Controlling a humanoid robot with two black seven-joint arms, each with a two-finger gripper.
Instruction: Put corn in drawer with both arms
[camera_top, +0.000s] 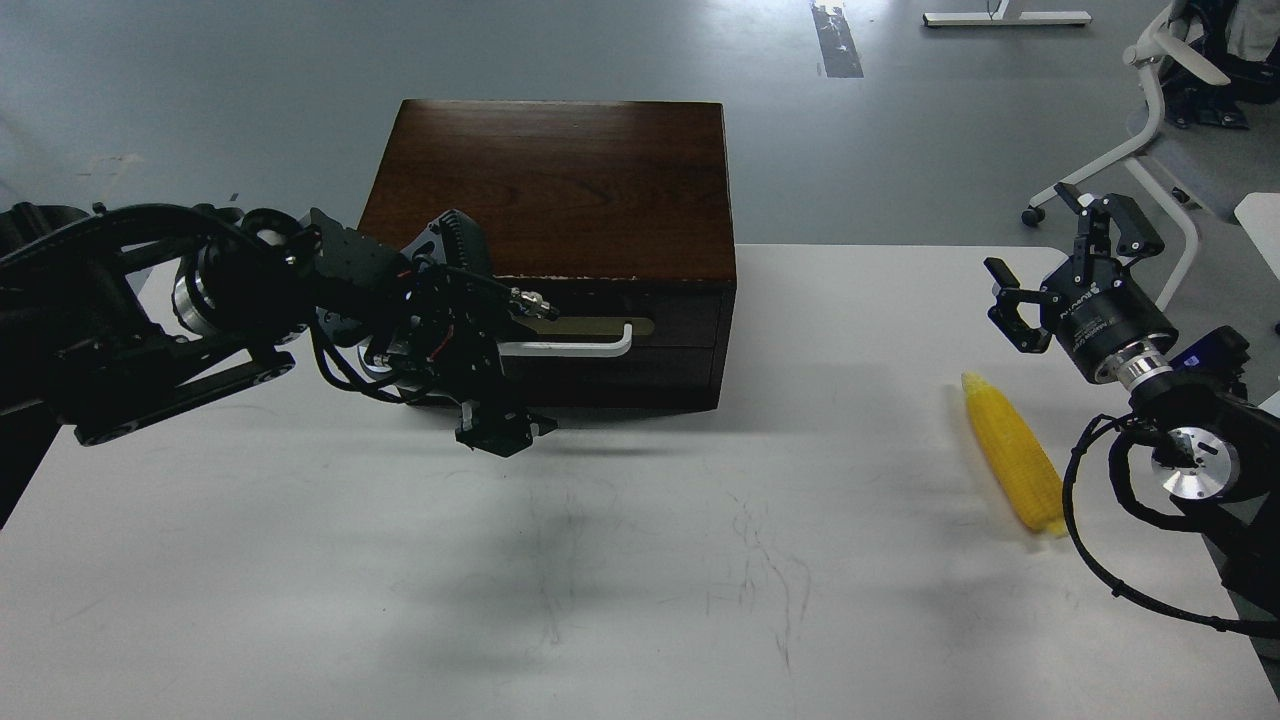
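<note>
The yellow corn (1012, 450) lies on the white table at the right, pointing away from me. The dark wooden box has its drawer (610, 330) shut, with the white bar handle (575, 347) under a brass plate. My left gripper (480, 335) is at the handle's left end and hides it. One finger (455, 235) is above and one finger (500, 430) is below, so it looks open; I cannot tell whether it touches the handle. My right gripper (1060, 262) is open and empty, raised just beyond the corn's far tip.
The box (560, 180) stands at the table's far edge, left of centre. The table (640, 560) is scuffed white. An office chair (1160, 110) stands on the grey floor at the far right. My right arm's cable loops next to the corn's near end.
</note>
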